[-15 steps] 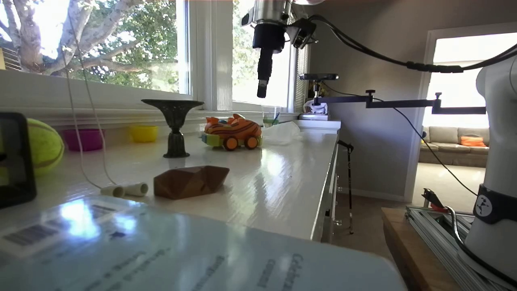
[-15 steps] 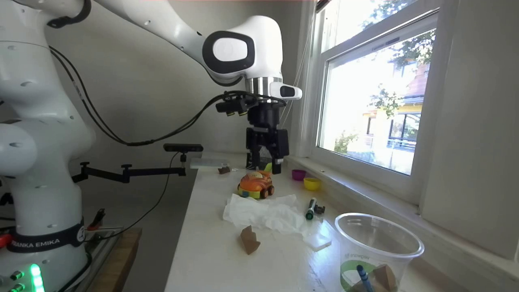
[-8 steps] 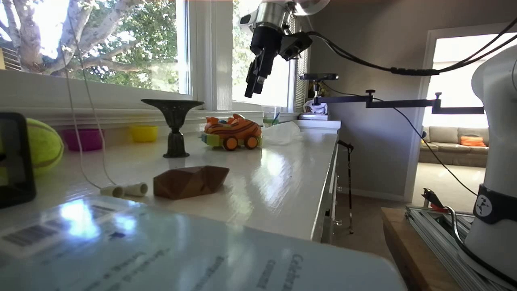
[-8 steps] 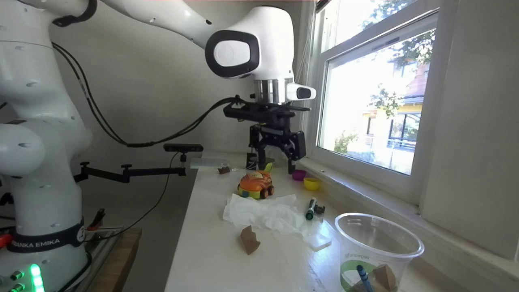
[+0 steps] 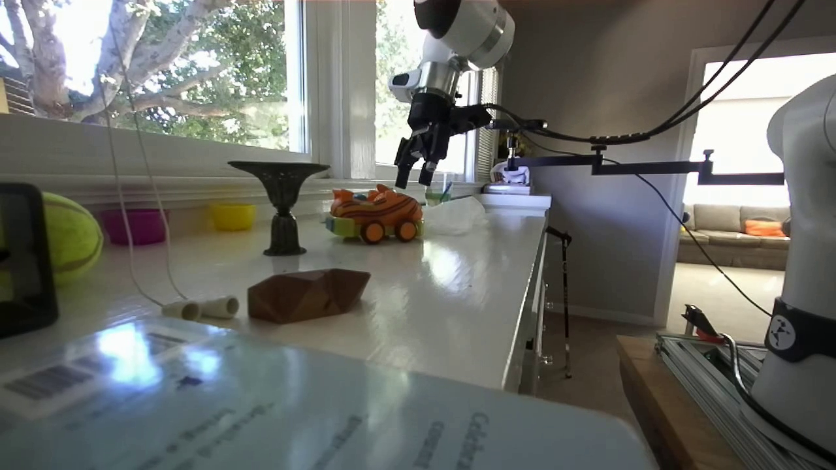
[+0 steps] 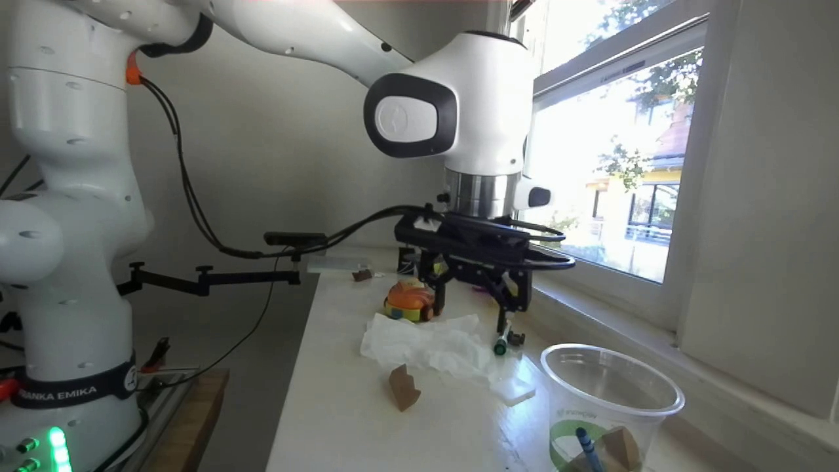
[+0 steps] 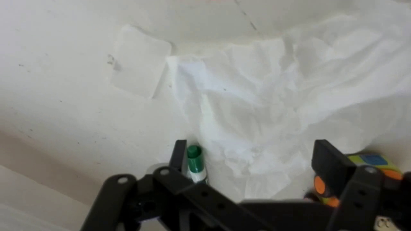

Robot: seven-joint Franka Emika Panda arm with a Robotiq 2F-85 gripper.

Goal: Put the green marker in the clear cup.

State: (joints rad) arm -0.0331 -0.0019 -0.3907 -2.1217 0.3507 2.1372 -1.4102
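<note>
The green marker [image 6: 501,347] lies on the white counter near the window sill in an exterior view. In the wrist view the marker's green end [image 7: 196,163] shows just inside the left finger; the rest of it is hidden behind the finger linkage. My gripper [image 6: 471,320] is open and empty, pointing down above the counter, with one finger over the marker and one near the toy car. It also shows in the wrist view [image 7: 250,150] and in an exterior view [image 5: 414,183]. The clear cup [image 6: 583,408] stands upright in the front right, holding a blue crayon [image 6: 588,450] and brown cardboard [image 6: 621,448].
Crumpled white tissue [image 6: 426,344] lies beside the marker, under the jaws in the wrist view. An orange toy car [image 6: 408,300] stands behind it. A brown piece [image 6: 402,388] and a white flat piece [image 6: 514,391] lie in front. A dark goblet [image 5: 285,212] stands farther off.
The arm has reached out along the counter, and my gripper has turned and come down from behind the toy car to above the marker. The marker and cup have not moved.
</note>
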